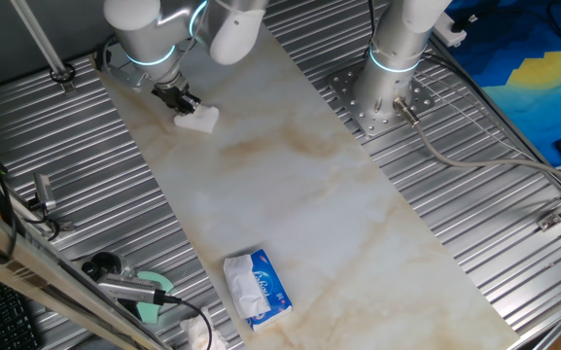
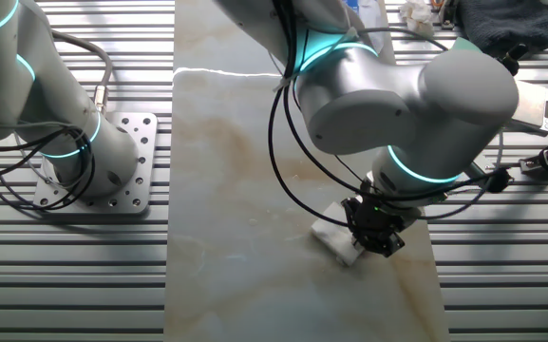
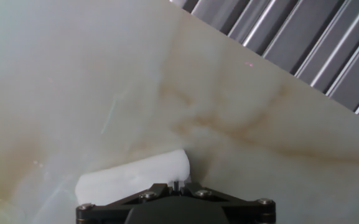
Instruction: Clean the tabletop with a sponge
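Pressing down for wiping contact, the gripper [image 1: 185,103] clasps the sponge [image 1: 198,120] against the tabletop [image 1: 290,194], well apart from the tissue pack [image 1: 258,285]. Opposite, the sponge [image 2: 335,240] lies flat (near the slab's edge). Hand view: sponge [image 3: 135,180] protrudes beyond the gripper.

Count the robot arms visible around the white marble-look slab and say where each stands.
1. One white-and-grey arm reaches over the white marble-look slab, its gripper on the small white sponge block. The same arm stands on a bolted metal plate beside the slab.
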### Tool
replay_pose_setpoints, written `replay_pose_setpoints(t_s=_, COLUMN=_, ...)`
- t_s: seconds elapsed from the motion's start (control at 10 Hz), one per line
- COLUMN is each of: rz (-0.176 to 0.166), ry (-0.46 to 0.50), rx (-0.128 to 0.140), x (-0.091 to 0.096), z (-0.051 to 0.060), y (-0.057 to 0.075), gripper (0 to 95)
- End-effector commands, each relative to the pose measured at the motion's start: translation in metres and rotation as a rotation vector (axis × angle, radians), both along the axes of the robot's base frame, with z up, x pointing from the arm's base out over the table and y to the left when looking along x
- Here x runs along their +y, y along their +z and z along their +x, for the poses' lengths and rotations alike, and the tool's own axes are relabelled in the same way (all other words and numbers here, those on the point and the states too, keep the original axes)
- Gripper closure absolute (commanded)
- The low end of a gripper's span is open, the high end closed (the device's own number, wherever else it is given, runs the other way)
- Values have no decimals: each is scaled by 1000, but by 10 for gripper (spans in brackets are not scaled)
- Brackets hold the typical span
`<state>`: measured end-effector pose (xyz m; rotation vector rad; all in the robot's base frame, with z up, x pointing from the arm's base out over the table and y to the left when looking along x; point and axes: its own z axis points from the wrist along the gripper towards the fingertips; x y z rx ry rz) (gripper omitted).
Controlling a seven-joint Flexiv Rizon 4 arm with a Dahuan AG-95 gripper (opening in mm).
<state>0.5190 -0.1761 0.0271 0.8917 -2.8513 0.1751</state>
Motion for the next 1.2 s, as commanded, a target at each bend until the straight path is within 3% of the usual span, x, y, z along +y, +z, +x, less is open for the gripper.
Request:
replay_pose_setpoints(t_s=0.1, rz=2, ry=12, rx=-7, x=-7, z=3, y=-1, gripper=950)
replay_pose_setpoints(t_s=0.5, rz=2, ry=30, rx=-6, x=-17, z=2, y=1, gripper=950)
replay_pose_setpoints(t_s=1.2, rz=32, ry=-10, rx=-8, x=-19, z=-24, y=-4, gripper=950)
